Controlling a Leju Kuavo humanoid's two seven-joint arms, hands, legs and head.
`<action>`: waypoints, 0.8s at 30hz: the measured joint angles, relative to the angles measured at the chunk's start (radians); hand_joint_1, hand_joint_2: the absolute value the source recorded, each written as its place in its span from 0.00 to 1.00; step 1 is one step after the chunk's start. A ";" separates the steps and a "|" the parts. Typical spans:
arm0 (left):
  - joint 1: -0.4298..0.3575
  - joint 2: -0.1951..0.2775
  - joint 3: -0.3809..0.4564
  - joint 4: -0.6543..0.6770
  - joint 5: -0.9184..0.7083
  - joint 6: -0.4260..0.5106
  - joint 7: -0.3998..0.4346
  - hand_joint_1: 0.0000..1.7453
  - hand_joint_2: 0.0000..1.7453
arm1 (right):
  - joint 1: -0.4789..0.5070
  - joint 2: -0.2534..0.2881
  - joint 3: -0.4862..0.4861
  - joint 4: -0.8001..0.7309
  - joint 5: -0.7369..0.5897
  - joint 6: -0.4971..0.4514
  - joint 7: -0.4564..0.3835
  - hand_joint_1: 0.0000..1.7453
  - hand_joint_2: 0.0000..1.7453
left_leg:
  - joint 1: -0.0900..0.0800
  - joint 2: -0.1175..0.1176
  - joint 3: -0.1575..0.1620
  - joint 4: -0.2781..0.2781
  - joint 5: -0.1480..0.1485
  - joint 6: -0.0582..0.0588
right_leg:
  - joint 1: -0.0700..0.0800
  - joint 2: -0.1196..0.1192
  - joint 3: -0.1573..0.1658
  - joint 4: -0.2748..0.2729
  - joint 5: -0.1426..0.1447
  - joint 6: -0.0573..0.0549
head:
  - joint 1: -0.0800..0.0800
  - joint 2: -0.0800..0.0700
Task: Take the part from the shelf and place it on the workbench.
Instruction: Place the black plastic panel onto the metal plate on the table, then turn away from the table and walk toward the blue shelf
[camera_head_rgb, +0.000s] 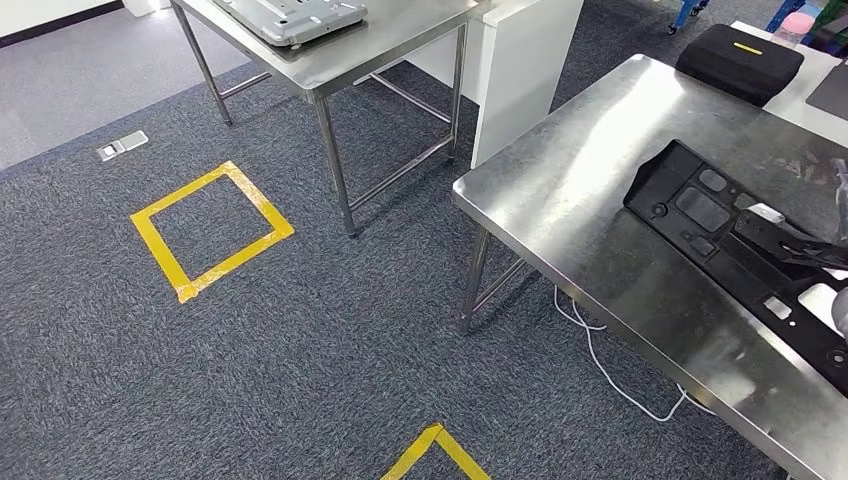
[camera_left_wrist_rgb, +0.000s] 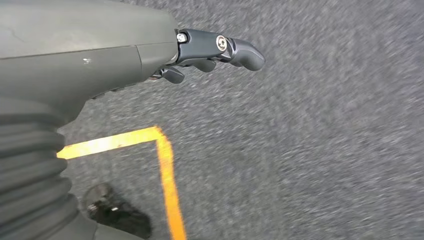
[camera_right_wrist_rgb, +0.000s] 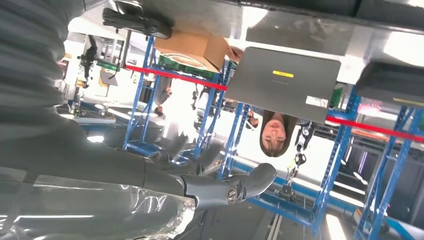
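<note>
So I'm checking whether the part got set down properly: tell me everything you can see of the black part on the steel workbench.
The black part is a flat, elongated panel, plastic by its matte look, with moulded recesses, small holes and a white tag. It lies flat on the workbench, running slantwise toward the frame's right edge, which cuts it off. Another dark object lies over its far portion; the right hand is not on the part.

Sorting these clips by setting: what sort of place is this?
Probably an industrial lab or workshop: steel workbench carrying a black part, yellow tape squares on carpet, blue shelf racks behind.
</note>
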 joint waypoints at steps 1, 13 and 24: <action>0.000 0.000 -0.001 0.003 -0.004 -0.003 0.008 0.00 0.00 | -0.001 -0.001 0.000 0.001 0.002 0.004 0.002 0.00 1.00 | 0.000 0.000 0.000 0.000 0.000 0.000 | 0.000 0.000 0.000 0.000 0.000 0.000 | 0.000 0.000; -0.001 -0.002 -0.005 0.015 -0.019 -0.010 0.035 0.00 0.00 | -0.035 -0.018 0.000 0.019 0.020 0.150 0.056 0.00 1.00 | 0.000 0.000 0.000 0.000 0.001 0.001 | 0.000 0.000 0.000 0.000 0.001 0.001 | 0.000 0.000; -0.004 -0.004 -0.006 0.016 -0.037 -0.025 0.055 0.00 0.00 | -0.103 -0.056 -0.030 0.037 -0.011 0.526 0.155 0.00 1.00 | -0.001 0.000 -0.001 0.000 0.002 0.002 | 0.000 0.000 -0.001 0.000 0.001 0.001 | 0.000 0.000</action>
